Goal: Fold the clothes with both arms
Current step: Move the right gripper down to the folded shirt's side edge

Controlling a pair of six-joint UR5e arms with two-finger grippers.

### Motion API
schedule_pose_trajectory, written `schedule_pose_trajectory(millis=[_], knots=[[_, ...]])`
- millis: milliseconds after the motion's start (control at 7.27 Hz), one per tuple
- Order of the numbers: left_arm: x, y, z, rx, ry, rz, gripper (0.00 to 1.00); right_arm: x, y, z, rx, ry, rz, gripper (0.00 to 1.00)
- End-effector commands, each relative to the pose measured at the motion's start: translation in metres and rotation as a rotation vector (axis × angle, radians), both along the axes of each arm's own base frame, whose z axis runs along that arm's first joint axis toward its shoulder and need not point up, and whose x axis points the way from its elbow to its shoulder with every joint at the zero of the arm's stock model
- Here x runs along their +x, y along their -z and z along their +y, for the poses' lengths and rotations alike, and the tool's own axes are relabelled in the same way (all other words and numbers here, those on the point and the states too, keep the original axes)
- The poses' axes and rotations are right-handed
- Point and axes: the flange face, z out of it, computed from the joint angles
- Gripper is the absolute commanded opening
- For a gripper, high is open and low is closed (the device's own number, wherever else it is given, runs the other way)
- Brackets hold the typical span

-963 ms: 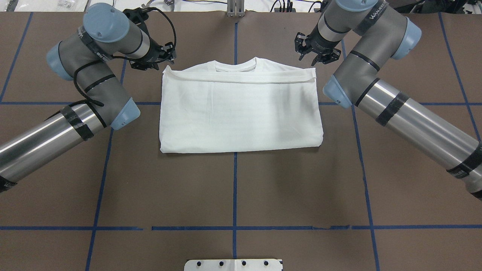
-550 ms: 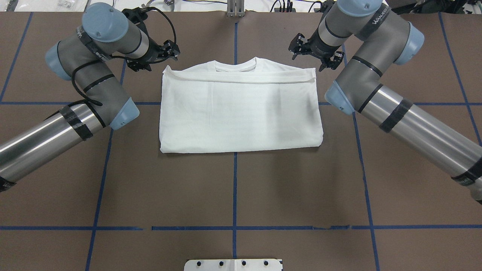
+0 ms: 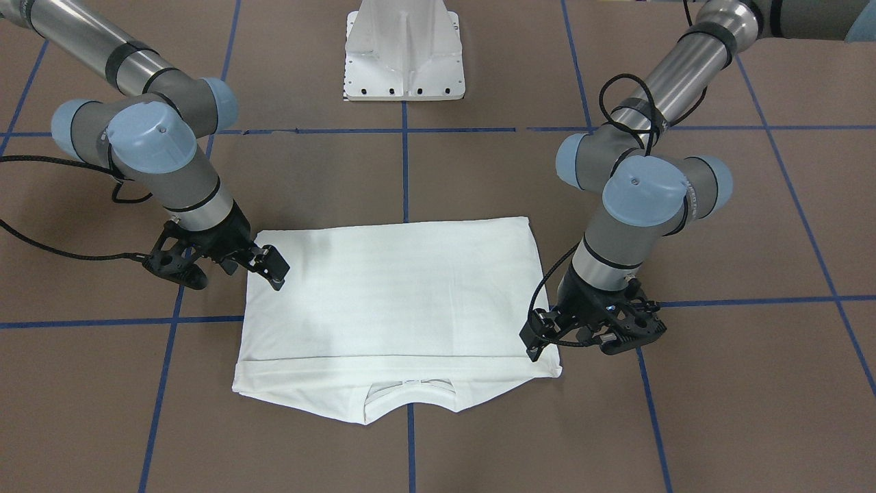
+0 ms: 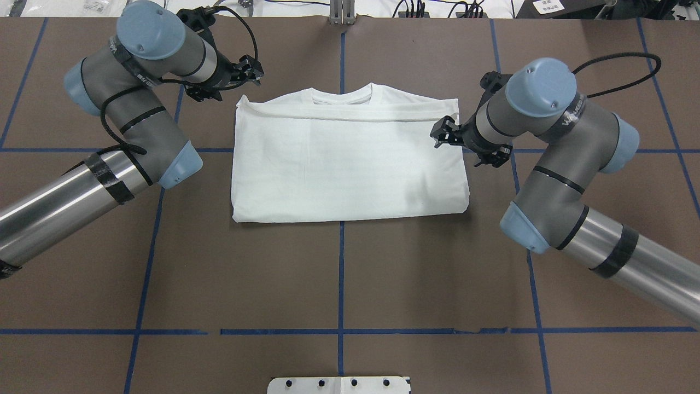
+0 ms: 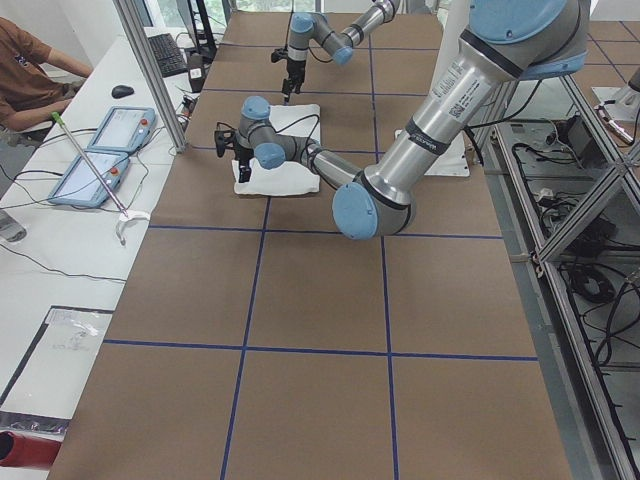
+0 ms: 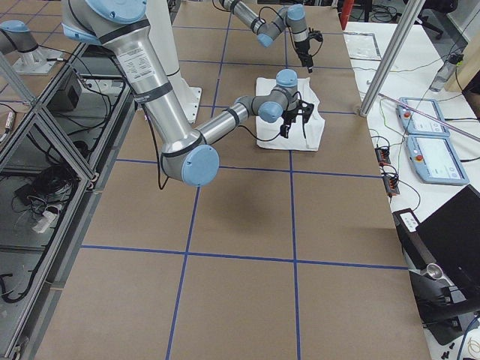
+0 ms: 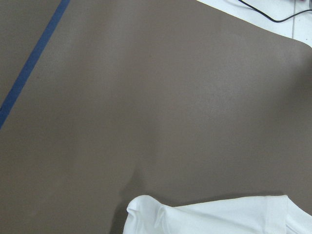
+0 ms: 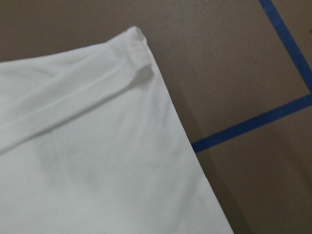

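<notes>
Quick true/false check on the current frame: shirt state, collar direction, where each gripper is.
1. The shirt lies folded flat on the table, with only plain white showing. True.
2. The collar points toward the robot's base. False: the collar is on the edge farthest from the base.
3. The right gripper is at the shirt's side edge. True.
4. The left gripper holds a shirt corner up off the table. False: it is beside the collar-side corner, and the shirt lies flat with nothing lifted.
</notes>
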Motion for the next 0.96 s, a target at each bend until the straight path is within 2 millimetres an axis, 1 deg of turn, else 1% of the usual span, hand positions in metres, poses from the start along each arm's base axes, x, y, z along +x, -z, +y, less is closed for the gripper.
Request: schedule_pose_trajectory(millis=[0, 138, 275, 413, 825], knots=[[-0.002, 0.008, 0.003, 0.011, 0.000, 0.010, 1.00, -0.017, -0.018, 0.046, -0.022, -0.013, 0.025, 1.00], [-0.002, 0.007, 0.003, 0.011, 0.001, 0.009, 1.00, -0.008, -0.019, 0.059, -0.017, -0.005, 0.019, 1.00], [-0.003, 0.006, 0.003, 0.009, 0.001, 0.006, 1.00, -0.009, -0.022, 0.066, -0.018, 0.005, 0.021, 1.00], [-0.003, 0.006, 0.003, 0.010, 0.001, 0.007, 1.00, -0.016, -0.026, 0.074, -0.021, 0.020, 0.028, 1.00], [-0.003, 0.006, 0.003, 0.010, 0.001, 0.007, 1.00, -0.026, -0.031, 0.078, -0.028, 0.035, 0.039, 0.97]])
